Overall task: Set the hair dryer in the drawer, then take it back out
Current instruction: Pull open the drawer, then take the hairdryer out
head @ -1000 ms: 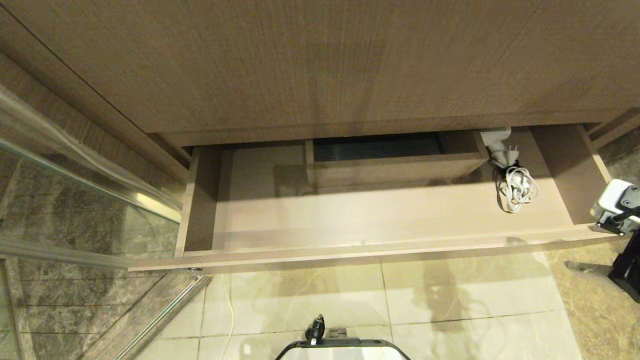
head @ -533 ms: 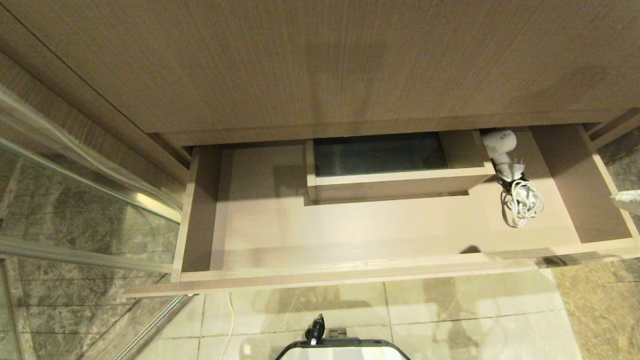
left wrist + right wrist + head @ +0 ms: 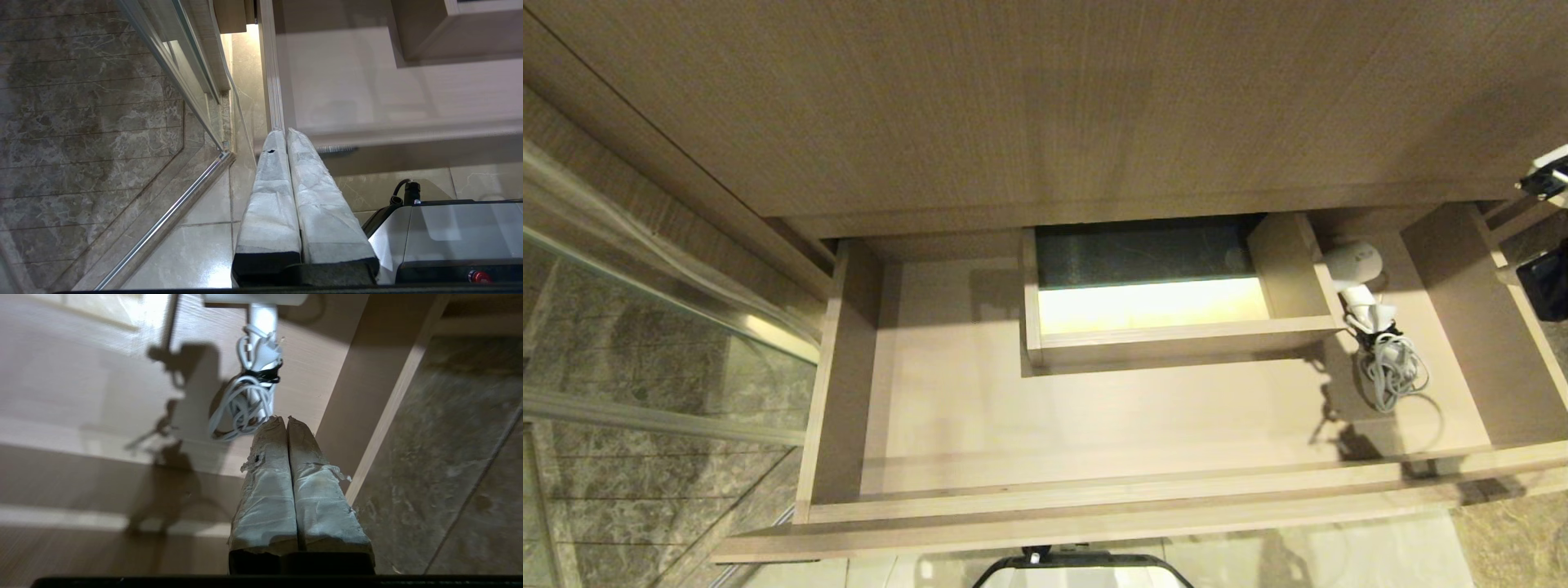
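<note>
At right end of drawer, hair dryer lying flat beside boxed cutout, cord bundle trailing nearward. Drawer now standing much farther out than a second ago, dryer fully exposed. My right fingers pressed together, gripping nothing, hovering just near of cord. Left fingers closed, parked low beside drawer's left corner. Judging: stowing done, drawer reopened, retrieval coming; fingers needing to open first.
</note>
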Controlling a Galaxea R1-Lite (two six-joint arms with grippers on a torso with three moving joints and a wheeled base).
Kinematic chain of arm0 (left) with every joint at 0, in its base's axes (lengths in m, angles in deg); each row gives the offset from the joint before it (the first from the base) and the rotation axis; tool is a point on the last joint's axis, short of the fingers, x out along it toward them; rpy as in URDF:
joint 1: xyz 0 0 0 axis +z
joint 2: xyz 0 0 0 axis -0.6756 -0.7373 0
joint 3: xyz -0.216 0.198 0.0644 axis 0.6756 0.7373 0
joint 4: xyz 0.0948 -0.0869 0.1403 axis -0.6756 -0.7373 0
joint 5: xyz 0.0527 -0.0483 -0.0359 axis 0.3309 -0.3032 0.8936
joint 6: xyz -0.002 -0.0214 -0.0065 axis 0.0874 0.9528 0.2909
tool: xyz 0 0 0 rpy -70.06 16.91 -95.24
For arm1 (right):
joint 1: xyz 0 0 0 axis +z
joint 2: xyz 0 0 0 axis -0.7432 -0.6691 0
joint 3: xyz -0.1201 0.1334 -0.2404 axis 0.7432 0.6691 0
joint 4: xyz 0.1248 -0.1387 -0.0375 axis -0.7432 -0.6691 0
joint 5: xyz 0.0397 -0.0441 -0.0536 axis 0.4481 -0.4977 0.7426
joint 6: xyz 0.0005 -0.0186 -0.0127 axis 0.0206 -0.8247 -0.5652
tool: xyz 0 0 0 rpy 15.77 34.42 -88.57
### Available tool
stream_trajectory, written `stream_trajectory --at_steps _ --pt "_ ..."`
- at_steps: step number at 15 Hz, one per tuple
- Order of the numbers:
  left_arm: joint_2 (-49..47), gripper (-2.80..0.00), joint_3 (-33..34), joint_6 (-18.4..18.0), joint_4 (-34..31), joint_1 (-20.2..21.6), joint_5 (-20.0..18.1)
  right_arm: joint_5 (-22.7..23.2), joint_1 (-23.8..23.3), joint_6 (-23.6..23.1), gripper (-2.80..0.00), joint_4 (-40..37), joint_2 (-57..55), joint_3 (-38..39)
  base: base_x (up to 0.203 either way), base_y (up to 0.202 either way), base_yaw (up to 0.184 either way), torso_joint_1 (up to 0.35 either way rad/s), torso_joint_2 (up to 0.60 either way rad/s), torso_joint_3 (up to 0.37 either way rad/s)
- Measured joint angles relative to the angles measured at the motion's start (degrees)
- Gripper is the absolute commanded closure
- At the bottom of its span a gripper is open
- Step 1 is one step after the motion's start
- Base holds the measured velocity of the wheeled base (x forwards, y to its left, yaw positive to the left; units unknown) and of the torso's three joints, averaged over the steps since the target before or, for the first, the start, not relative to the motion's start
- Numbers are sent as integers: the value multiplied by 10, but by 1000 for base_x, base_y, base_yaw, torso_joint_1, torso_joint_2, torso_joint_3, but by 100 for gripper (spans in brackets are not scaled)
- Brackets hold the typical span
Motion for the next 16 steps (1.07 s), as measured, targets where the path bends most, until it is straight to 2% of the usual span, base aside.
stream_trajectory --at_steps 1,5,12,16 --pt "0 0 0 0 0 0 0 0 -8 7 -280 8 -25 -9 0 0 0 0 0 0" --pt "0 0 0 0 0 -1 0 -8 -18 30 -280 50 -100 -29 0 0 0 0 0 0" --pt "0 0 0 0 0 0 0 -7 -18 32 -280 44 -178 -17 0 0 0 0 0 0" --pt "0 0 0 0 0 0 0 2 -19 40 -280 55 -247 -75 0 0 0 0 0 0"
